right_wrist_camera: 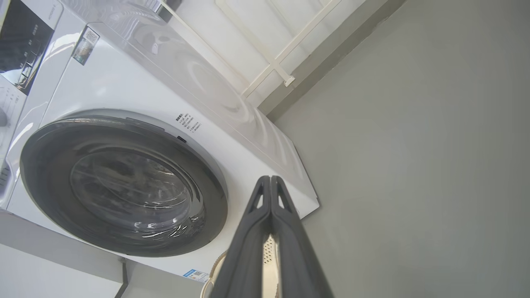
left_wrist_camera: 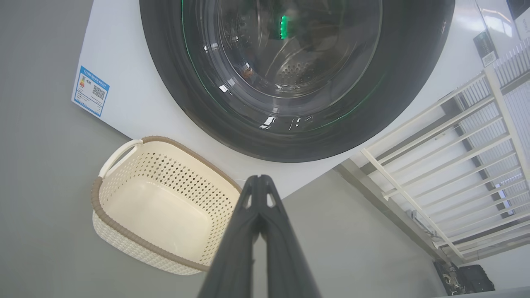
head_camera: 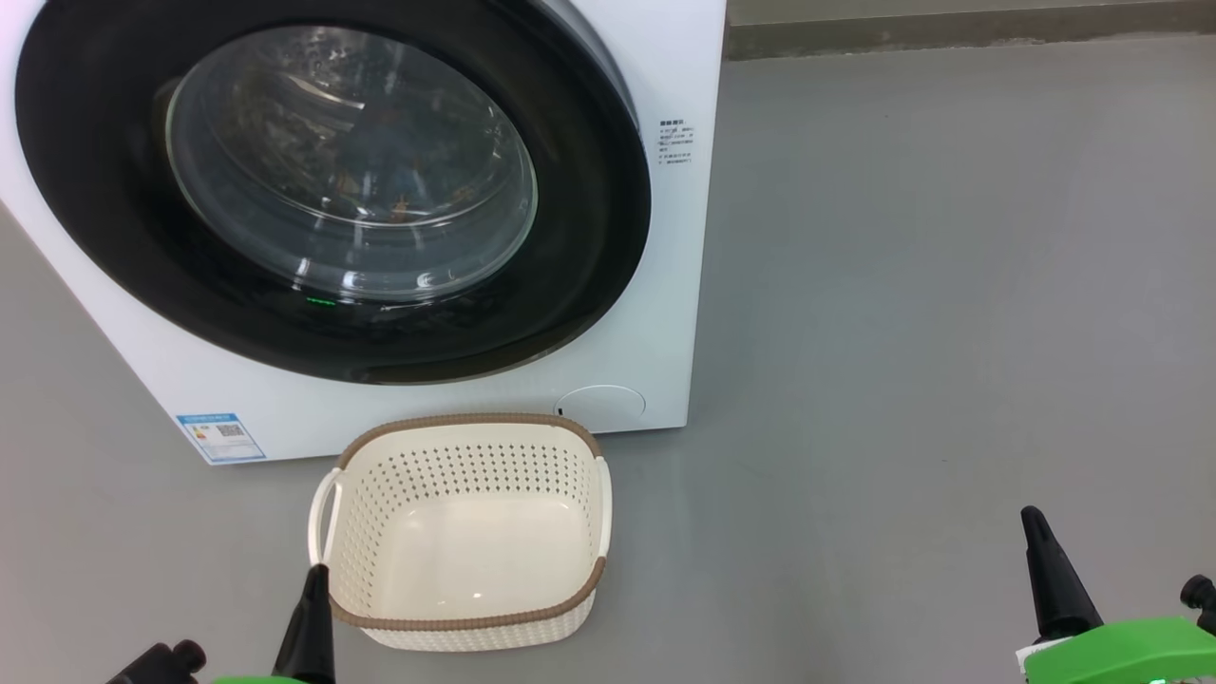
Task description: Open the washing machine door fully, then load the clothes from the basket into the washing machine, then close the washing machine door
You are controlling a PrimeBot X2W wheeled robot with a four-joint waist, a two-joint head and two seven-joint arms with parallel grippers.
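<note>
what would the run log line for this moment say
washing machine door: closed | basket: empty, on floor before washing machine | left gripper: shut, holding nothing | right gripper: shut, holding nothing

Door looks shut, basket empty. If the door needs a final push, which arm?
Probably left: the left gripper sits by the basket, below the washing machine door; the right gripper hangs over the floor, past the washing machine.

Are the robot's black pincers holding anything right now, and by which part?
Nothing is held. The left gripper and the right gripper are each shut, fingers pressed together on nothing. The cream perforated basket sits empty.
</note>
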